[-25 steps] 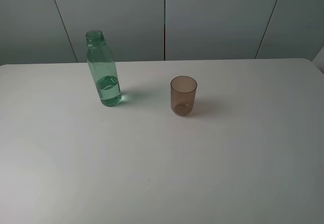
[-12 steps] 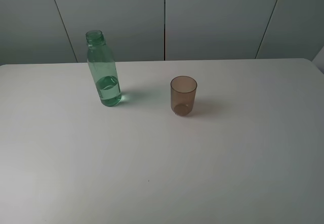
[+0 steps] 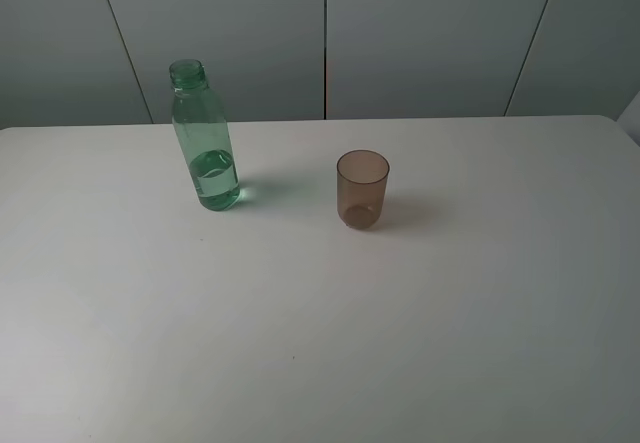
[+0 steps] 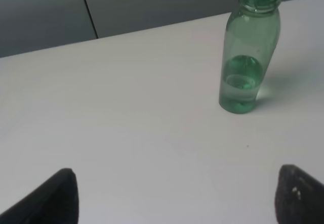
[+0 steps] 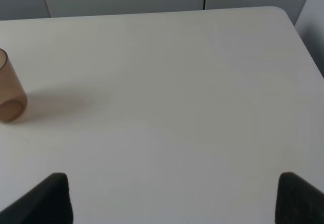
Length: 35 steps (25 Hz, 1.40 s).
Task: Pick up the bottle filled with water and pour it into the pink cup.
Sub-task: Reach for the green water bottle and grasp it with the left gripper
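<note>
left gripper (image 4: 179, 201) spread wide and empty, well short of the bottle (image 4: 248, 67), upright on the table (image 3: 450, 343) with its neck up, standing left of the cup (image 3: 362, 189) in the high view, so probably nearer this arm than the right gripper (image 5: 177, 204), likewise parted, holding nothing.

Bottle (image 3: 204, 143): transparent green. Pink cup (image 3: 362, 189): translucent brownish-pink, unpatterned. Table (image 3: 400, 313): plain white. Wall panels (image 3: 430, 33): grey with dark seams. Left gripper (image 4: 177, 198) and right gripper (image 5: 172, 198): black.
</note>
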Available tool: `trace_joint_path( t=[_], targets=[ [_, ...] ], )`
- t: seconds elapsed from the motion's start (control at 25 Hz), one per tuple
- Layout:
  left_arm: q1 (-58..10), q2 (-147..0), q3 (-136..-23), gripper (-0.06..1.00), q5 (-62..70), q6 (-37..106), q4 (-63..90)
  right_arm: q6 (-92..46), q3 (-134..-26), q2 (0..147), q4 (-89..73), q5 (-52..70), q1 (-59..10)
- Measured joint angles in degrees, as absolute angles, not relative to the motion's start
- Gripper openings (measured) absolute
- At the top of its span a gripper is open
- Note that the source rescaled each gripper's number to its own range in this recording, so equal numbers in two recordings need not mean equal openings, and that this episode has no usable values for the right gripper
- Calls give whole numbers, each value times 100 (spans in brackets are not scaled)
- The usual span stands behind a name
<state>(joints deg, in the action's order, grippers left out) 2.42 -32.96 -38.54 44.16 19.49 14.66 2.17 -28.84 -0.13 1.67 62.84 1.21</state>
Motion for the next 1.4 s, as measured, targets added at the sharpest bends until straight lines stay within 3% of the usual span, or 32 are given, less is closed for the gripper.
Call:
trace_joint_path(
  t=[0.48, 1.0, 1.4],
  targets=[
    [187, -4717, -3854, 98, 3918, 2308, 2036, 217, -2884, -13, 167, 6284, 121],
    [-1596, -6701, -3704, 98, 2185, 2308, 2201, 217, -2884, -13, 167, 6284, 121],
    [-1702, -7668, -3155, 98, 814, 1601, 1375, 217, -2884, -13, 167, 6284, 121]
  ],
)
